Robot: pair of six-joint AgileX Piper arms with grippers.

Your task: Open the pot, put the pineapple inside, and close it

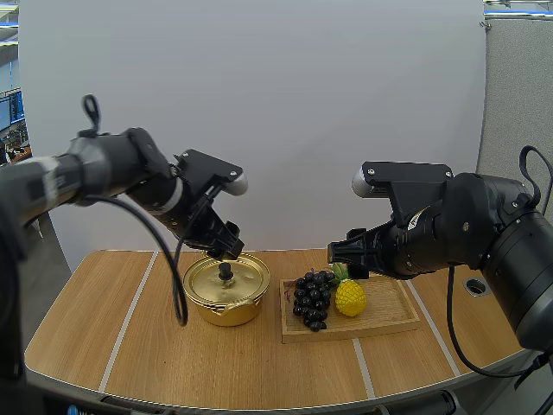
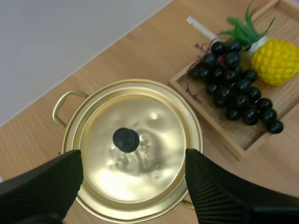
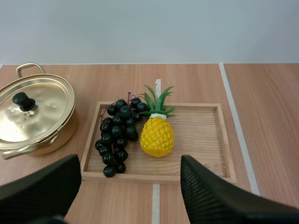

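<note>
My left gripper [image 1: 223, 246] hangs left of centre in the high view, right over the gold pot [image 1: 226, 304]. Its two fingers stand wide apart and hold nothing. From the left wrist camera I look straight down between them at the lid [image 2: 154, 135]. One finger [image 2: 51, 179] is over one side of the rim and the other is over the opposite side, with the black knob [image 2: 126, 139] in the gap, nearer the first finger. The lid sits flat and closed on the pot, and my fingers do not touch it.

My right gripper [image 1: 346, 253] is just right of centre in the high view, above the far edge of the wooden tray [image 1: 389, 316]. Its jaws are also spread wide and empty. From the right wrist camera they frame the tray's near edge.

The pineapple [image 1: 350, 296] lies on the tray, right of the pot, with its green crown pointing to the far side. The bunch of dark grapes [image 1: 312, 298] lies just beside it on the tray, between the pineapple and the pot, and the topmost grapes touch the crown's leaves. The pot stands on the wooden table [image 1: 130, 346], close to the tray's left edge but apart from it.
</note>
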